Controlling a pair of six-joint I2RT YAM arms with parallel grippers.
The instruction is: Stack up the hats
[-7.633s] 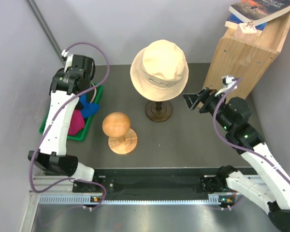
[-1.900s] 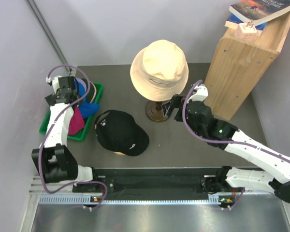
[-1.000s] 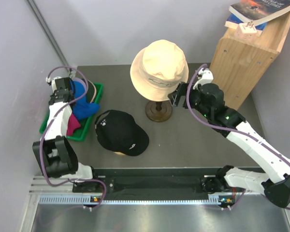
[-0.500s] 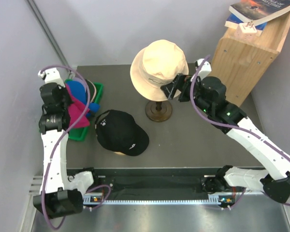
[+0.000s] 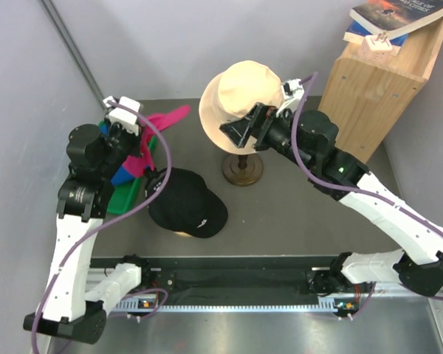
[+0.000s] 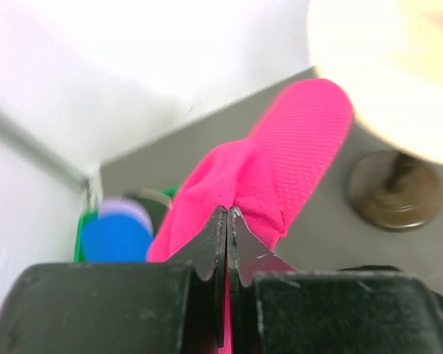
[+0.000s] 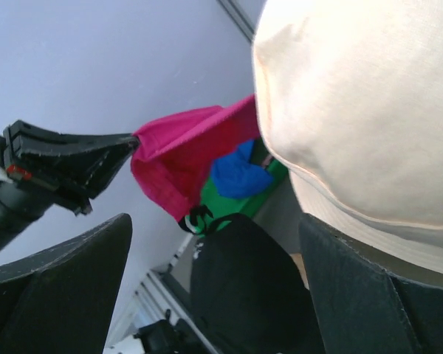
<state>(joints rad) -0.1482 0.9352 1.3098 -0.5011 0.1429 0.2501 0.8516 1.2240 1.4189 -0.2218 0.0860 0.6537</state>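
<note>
- Since the black cap [image 5: 186,209] lies nearest, centre, I'd target its crown.
- Left gripper [image 6: 227,221], clamped on the magenta cap [image 6: 280,169] over the bin [image 5: 125,198], should swing right with brims matched.
- Far, the right gripper [image 5: 242,131] gapes beside the cream hat [image 5: 240,88]; I'd bring it over to grip the magenta cap's brim.

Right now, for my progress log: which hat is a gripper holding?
The magenta cap, pinched in the left gripper and hanging in the air; the black cap, blue cap and cream hat are in no grip.
</note>
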